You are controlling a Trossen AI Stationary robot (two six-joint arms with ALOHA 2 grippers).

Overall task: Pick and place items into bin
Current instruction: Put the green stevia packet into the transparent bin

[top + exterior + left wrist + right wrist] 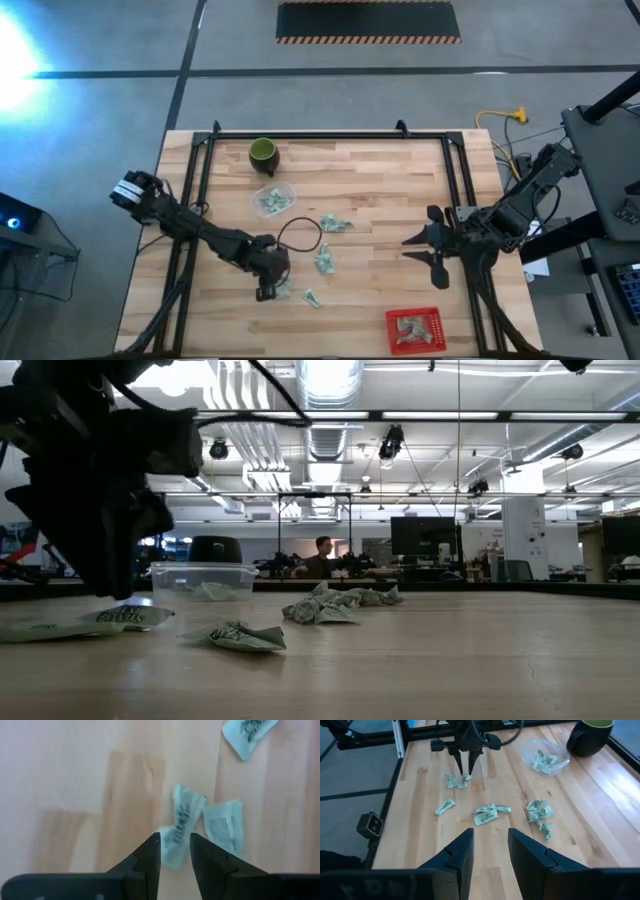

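Observation:
Small pale green-and-white packets lie flat on the wooden table: a pair [220, 825] near the left gripper, one [312, 298] beside it, one [324, 262] and a cluster [335, 223] at the middle. My left gripper [271, 289] points down over a packet [179, 822]. It is open, with its fingertips on either side of the packet's near end, as the right wrist view [465, 774] also shows. My right gripper [406, 247] is open and empty at the table's right side, above the table. A red bin [440, 320] at the near right holds some packets. My left gripper comes from above, pointing down, with its two fingertips [152, 851] on either side of the packet's near end [174, 845]. I cannot tell whether they touch it. The packet lies flat on the table.
A clear plastic tub [271, 198] with packets in it and a dark green cup [263, 153] stand at the far left. A black cable loop [300, 235] lies by the left arm. Black frame rails [300, 135] run along the table's edges. A person sits far behind the table [322, 555].

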